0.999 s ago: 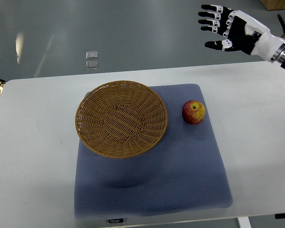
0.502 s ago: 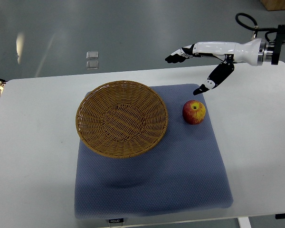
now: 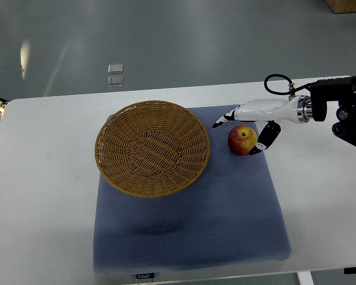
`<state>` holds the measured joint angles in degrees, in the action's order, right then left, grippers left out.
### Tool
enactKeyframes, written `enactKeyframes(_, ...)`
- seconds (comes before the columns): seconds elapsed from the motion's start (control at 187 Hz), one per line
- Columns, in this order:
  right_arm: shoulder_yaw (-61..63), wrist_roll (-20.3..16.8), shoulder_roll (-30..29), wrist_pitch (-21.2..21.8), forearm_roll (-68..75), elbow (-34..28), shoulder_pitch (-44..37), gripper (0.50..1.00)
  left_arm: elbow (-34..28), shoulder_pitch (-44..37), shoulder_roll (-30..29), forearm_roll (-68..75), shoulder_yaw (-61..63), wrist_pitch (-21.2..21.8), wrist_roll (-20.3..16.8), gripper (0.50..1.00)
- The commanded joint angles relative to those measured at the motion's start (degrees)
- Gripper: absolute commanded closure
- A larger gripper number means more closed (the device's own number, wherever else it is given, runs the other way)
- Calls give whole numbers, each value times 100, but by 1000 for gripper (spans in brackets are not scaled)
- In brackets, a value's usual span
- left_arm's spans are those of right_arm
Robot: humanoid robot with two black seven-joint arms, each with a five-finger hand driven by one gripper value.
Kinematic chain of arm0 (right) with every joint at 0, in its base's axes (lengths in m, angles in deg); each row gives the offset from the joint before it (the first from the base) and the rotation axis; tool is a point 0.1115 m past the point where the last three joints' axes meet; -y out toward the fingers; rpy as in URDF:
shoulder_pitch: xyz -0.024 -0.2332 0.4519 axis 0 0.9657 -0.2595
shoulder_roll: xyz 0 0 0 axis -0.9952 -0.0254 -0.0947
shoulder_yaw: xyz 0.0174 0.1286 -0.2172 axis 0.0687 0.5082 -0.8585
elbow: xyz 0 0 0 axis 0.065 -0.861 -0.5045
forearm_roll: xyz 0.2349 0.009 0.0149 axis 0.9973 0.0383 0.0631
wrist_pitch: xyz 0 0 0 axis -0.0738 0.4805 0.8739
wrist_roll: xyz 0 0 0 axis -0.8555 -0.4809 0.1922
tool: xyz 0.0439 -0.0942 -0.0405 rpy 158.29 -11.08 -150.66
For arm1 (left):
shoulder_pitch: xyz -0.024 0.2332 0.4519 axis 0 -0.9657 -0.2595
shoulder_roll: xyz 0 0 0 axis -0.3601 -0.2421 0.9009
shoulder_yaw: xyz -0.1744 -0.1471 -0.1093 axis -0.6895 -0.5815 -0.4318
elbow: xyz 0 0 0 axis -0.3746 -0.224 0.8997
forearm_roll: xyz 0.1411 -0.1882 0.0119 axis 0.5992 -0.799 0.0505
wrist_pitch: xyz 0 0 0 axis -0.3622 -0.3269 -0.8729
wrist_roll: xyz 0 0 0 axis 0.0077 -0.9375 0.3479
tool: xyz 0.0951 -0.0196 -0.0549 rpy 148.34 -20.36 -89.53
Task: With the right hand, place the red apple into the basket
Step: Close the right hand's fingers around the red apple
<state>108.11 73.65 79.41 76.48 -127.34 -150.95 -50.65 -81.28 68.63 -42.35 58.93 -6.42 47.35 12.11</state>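
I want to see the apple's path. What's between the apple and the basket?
In the top view, only a narrow strip of the blue mat lies between the red apple and the basket. Nothing else sits there.

- The basket (image 3: 152, 148) sits on the left part of the mat (image 3: 190, 231).
- The apple (image 3: 242, 140) sits on the mat, just right of the basket.
- The mat lies on the table (image 3: 41, 208).
- The right hand (image 3: 249, 122) is around the apple.
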Motion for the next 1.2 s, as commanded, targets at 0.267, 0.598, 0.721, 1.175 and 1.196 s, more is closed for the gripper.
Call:
enactKeyframes(0.267, -477, -9, -435, -546, -371, 610, -85, 585, 1, 0, 0, 0, 0, 4, -1, 500)
enactKeyframes(0.598, -899, 26, -629, -862, -415, 1068, -261, 585, 1, 0, 0, 0, 0, -5, -1, 500)
enactKeyframes(0.721, -926, 43, -629, -853, -415, 1068, -270, 585, 1, 0, 0, 0, 0, 4, -1, 500)
enactKeyframes(1.175, -1084, 131, -629, -818, -415, 1059, -279, 630, 1, 0, 0, 0, 0, -4, -1, 500)
enactKeyframes(1.196, -1084, 131, -629, -818, -415, 1059, -279, 642, 1, 0, 0, 0, 0, 4, -1, 500)
